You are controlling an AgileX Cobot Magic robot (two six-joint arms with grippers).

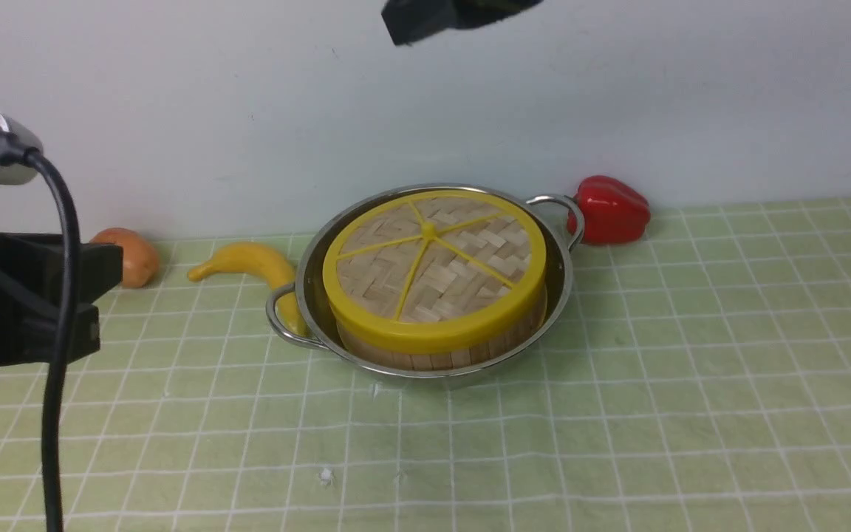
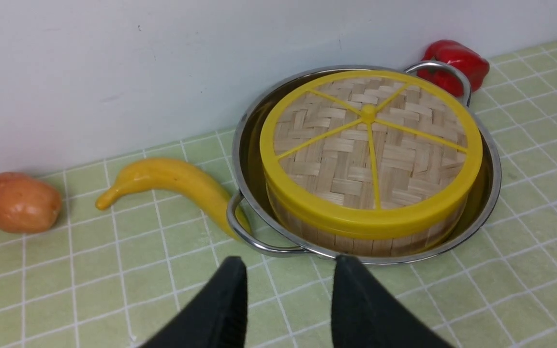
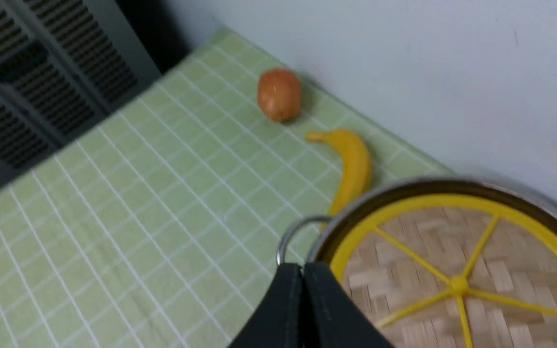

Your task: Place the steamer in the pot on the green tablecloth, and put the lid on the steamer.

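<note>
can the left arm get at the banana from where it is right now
Probably yes. The left gripper stands open over bare cloth, and the banana lies in the open beside the pot, only its far end tucked behind the pot's handle.

Three loose foods along the wall

Red pepper [image 1: 612, 209] at two o'clock; yellow banana [image 1: 257, 270] at nine o'clock; orange potato-like item [image 1: 128, 256] beyond it, farther out at nine, lying apart from the banana.
</note>
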